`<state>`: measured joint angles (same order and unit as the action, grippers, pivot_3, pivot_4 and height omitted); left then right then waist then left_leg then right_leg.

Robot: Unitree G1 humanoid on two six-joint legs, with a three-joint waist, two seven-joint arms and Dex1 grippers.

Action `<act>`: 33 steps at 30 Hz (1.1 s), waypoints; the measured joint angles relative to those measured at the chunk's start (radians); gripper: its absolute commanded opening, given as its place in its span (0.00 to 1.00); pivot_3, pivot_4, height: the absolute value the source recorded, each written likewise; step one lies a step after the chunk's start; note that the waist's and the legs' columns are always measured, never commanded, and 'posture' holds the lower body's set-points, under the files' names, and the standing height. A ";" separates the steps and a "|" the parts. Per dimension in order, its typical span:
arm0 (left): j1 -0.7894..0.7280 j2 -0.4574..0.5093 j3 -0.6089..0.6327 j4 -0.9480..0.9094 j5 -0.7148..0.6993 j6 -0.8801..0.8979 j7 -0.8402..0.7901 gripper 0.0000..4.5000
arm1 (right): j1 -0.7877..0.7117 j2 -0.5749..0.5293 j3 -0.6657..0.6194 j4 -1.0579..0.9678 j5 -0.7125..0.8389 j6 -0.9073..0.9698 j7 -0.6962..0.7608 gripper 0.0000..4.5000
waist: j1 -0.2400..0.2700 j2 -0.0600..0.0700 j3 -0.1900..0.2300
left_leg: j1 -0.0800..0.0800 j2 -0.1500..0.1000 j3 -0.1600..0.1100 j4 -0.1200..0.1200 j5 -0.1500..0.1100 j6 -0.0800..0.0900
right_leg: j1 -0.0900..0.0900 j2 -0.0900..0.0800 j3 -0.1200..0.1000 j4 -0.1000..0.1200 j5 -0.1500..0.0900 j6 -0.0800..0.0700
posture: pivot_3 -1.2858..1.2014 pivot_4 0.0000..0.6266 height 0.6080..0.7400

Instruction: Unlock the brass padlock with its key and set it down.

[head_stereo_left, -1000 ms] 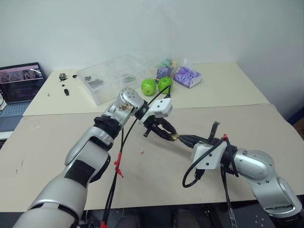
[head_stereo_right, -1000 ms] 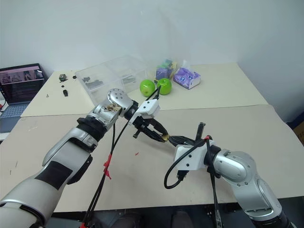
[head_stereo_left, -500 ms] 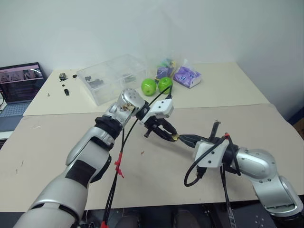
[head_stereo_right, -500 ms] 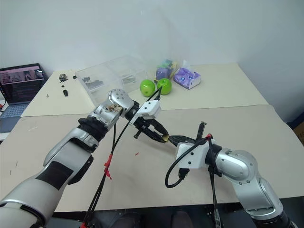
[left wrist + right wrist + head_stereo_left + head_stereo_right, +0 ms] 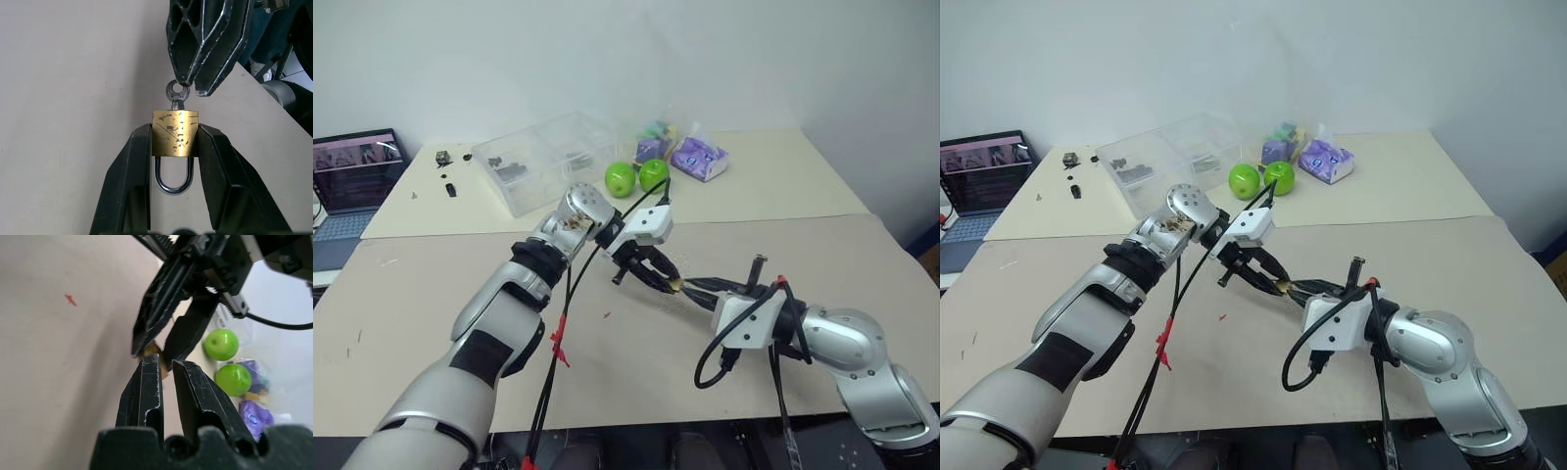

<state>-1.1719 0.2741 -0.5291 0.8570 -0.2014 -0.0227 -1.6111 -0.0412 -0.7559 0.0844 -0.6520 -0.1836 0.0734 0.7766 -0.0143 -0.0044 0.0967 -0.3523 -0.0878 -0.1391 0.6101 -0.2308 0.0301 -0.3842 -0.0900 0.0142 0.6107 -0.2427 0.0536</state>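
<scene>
Here the left end effector [image 5: 175, 147] pinches the brass padlock [image 5: 175, 140] by the two flat sides of its body, holding it in the air above the beige desk [image 5: 431, 294], near the middle of the head views. In the left wrist view the silver shackle [image 5: 173, 178] hangs at 6 o'clock from the brass body and looks seated in it, while a small key [image 5: 176, 94] sticks out of the body at 12 o'clock. The right end effector [image 5: 192, 89] sits right at the key's round head, its fingertips slightly parted, one tip at the ring's edge; whether they actually grip the key I cannot tell. Seen from the head, the right end effector lies at about 4 o'clock from the padlock. Well apart, toward 12 o'clock on the far desk, stand two green apples [image 5: 636, 177], with a clear plastic box [image 5: 543, 159] at about 10 o'clock and a laptop [image 5: 354, 169] at the far left edge.
</scene>
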 measured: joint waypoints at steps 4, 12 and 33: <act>0.000 0.000 0.000 0.012 0.002 -0.009 0.000 0.26 | 0.007 -0.001 -0.002 -0.001 0.010 -0.002 0.008 0.16 | -0.001 -0.001 0.000 | 0.000 0.000 0.000 0.000 0.000 0.000 | 0.000 0.000 0.000 0.000 0.000 0.000 | 0.52 0.24 1.00; -0.003 0.000 0.000 0.025 0.003 -0.024 0.000 0.26 | -0.008 -0.003 -0.001 0.017 -0.013 -0.023 0.005 0.16 | -0.001 -0.001 0.001 | 0.000 0.000 0.001 0.000 0.000 0.000 | 0.000 0.000 0.000 0.000 0.000 0.000 | 0.52 0.24 1.00; -0.015 -0.007 0.009 0.029 0.005 -0.022 0.000 0.26 | -0.036 0.004 0.009 0.055 -0.033 -0.044 -0.010 0.47 | 0.000 -0.001 0.000 | 0.000 0.000 0.002 0.000 0.000 0.000 | 0.000 0.000 0.001 0.000 0.000 0.000 | 0.52 0.24 1.00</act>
<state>-1.1872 0.2667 -0.5196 0.8865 -0.1961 -0.0446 -1.6112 -0.0770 -0.7517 0.0935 -0.5968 -0.2164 0.0298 0.7663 -0.0146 -0.0050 0.0971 -0.3522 -0.0876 -0.1374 0.6103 -0.2308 0.0301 -0.3842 -0.0899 0.0149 0.6108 -0.2426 0.0535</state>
